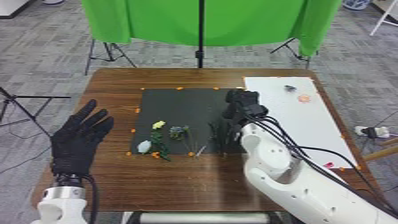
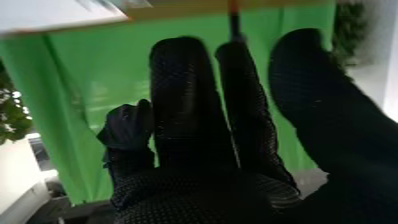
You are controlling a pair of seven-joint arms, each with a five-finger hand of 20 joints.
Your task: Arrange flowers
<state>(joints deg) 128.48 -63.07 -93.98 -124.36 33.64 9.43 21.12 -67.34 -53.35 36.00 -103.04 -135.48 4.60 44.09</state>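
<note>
In the head view, the yellow flower (image 1: 159, 124), the pale blue flower (image 1: 144, 146) and a small bunch (image 1: 178, 132) lie on the black mat (image 1: 182, 106) on the table (image 1: 115, 95). A pink flower (image 1: 330, 164) is on the white sheet (image 1: 275, 100). The left arm points up along the left side, and the left hand (image 1: 75, 142) is only a little open, holding nothing. The right arm leans in from the bottom right, and the right hand (image 1: 242, 104) is by where the mat meets the sheet. In the right wrist view, its big fingers are mostly straight and one is bent; I can't tell if it holds anything. Leaves (image 2: 349, 35) show there beside the green cloth (image 2: 98, 65).
</note>
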